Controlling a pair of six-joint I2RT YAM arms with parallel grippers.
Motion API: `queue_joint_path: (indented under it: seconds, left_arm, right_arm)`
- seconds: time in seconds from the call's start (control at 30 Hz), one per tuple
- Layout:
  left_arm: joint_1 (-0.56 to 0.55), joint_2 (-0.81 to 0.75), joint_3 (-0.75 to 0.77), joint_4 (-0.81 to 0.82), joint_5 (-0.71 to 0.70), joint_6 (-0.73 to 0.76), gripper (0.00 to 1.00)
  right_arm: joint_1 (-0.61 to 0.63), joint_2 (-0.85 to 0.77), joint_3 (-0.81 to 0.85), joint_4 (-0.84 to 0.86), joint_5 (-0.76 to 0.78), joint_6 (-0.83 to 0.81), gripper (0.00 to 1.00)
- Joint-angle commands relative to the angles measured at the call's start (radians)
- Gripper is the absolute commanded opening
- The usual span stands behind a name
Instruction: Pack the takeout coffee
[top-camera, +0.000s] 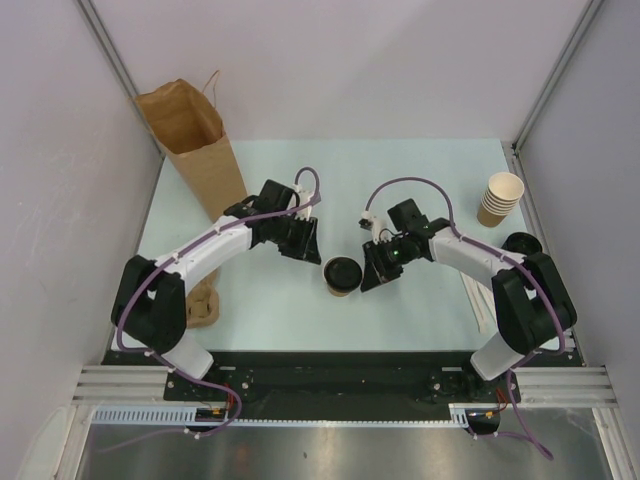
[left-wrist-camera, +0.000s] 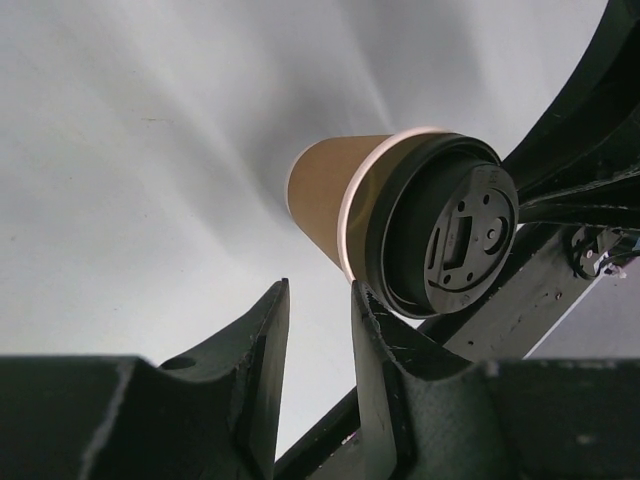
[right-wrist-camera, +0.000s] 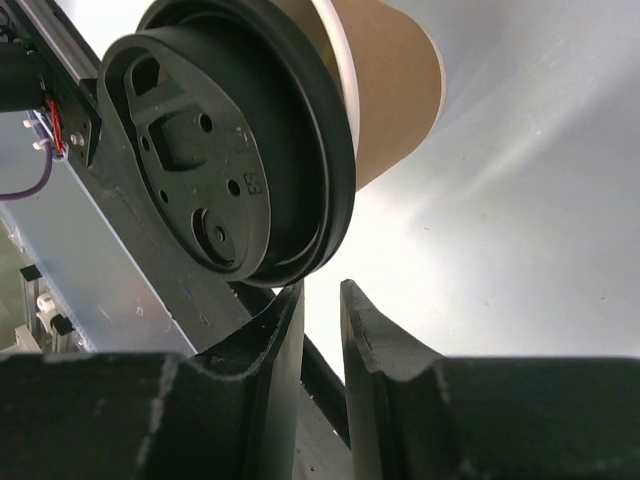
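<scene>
The cup stands near the middle of the table, between the two arms. It looks light and thin-walled, so a hard squeeze would likely dent the paper or pop its lid. Whether it holds liquid cannot be told, so keeping it upright seems wise. The wall just under the lid's rim is probably the stiffest place to hold. The left end effector sits just far-left of it, the right end effector just beside it on the right. Both have their fingers narrowly apart and empty, too close together to span the cup. The bag stands open at the far left, beyond the left arm, which lies across the way. A stack of cups and a loose lid sit at the right, well apart from the cup.
</scene>
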Motion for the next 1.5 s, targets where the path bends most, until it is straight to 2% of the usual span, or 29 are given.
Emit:
queue_joint_path:
  seconds: [0.0,0.77,0.97,1.1,1.17,1.3,1.4,1.43,1.47]
  left_arm:
    - [0.007,0.010,-0.005,0.023,-0.007,-0.018,0.36]
    - [0.007,0.049,-0.010,0.022,-0.007,-0.019,0.38]
    - [0.017,-0.055,-0.001,0.009,-0.004,0.001,0.41]
    - [0.023,-0.193,-0.019,0.046,0.093,0.048,0.45]
    - [0.023,-0.256,-0.042,0.090,0.130,0.074,0.50]
    - [0.021,-0.400,-0.103,0.210,0.270,0.085,0.57]
    - [0.023,-0.413,-0.119,0.273,0.390,-0.006,0.59]
    - [0.021,-0.398,-0.134,0.334,0.487,-0.049,0.67]
    - [0.023,-0.385,-0.148,0.382,0.543,-0.142,0.70]
  right_arm:
    - [0.007,0.007,0.050,0.035,-0.012,0.003,0.26]
    - [0.010,0.032,0.099,0.010,-0.023,0.001,0.26]
    - [-0.039,-0.031,0.114,-0.071,-0.055,-0.045,0.29]
    - [-0.090,-0.133,0.119,-0.134,-0.077,-0.097,0.31]
    - [-0.114,-0.167,0.121,-0.145,-0.090,-0.106,0.32]
    - [-0.119,-0.221,0.119,-0.099,-0.156,-0.039,0.34]
    - [-0.118,-0.218,0.119,-0.015,-0.213,0.073,0.33]
    - [-0.118,-0.200,0.119,0.007,-0.228,0.104,0.33]
    - [-0.116,-0.184,0.119,0.057,-0.245,0.131,0.33]
